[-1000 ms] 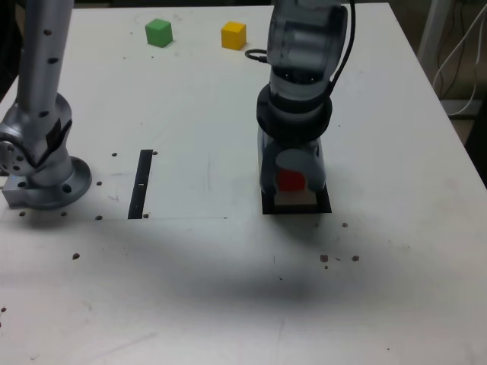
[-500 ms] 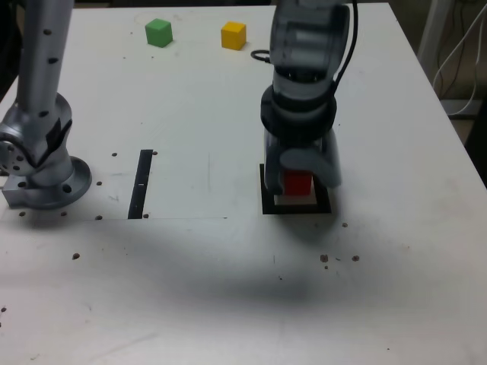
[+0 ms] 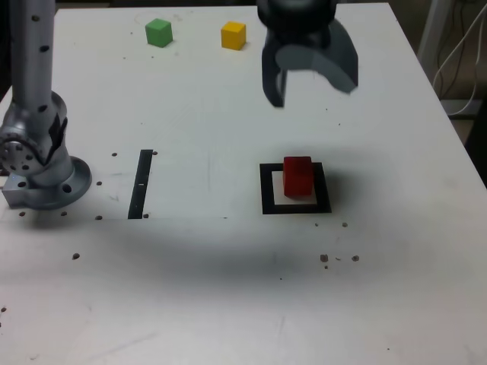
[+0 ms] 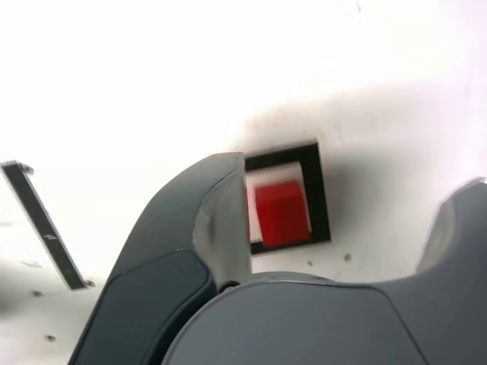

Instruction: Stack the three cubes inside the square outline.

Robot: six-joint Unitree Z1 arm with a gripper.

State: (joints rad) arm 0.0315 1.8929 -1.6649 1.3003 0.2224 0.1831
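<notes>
the gripper (image 3: 310,76), a second ago closed low around the red cube (image 3: 297,176), has let go and lifted clear; its jaws now stand wide apart and hold nothing. the red cube is left standing on the pale centre of the square outline (image 3: 266,190), seated toward the right edge of the frame as the exterior view shows it, upright and square to it. this reads as the first cube placed, with two still to stack. the red cube (image 4: 281,213) lies below the jaws and well apart from them; in the wrist view it shows between the two open fingers, nearer one finger (image 4: 221,220) than the other, inside the outline (image 4: 318,190). the yellow cube (image 3: 233,35) and green cube (image 3: 158,32) rest near each other at the table's far edge, untouched, well apart from the outline and beyond the gripper toward the exterior view's left. the black strip (image 3: 141,184) lies between the arm's base (image 3: 42,179) and the outline.
</notes>
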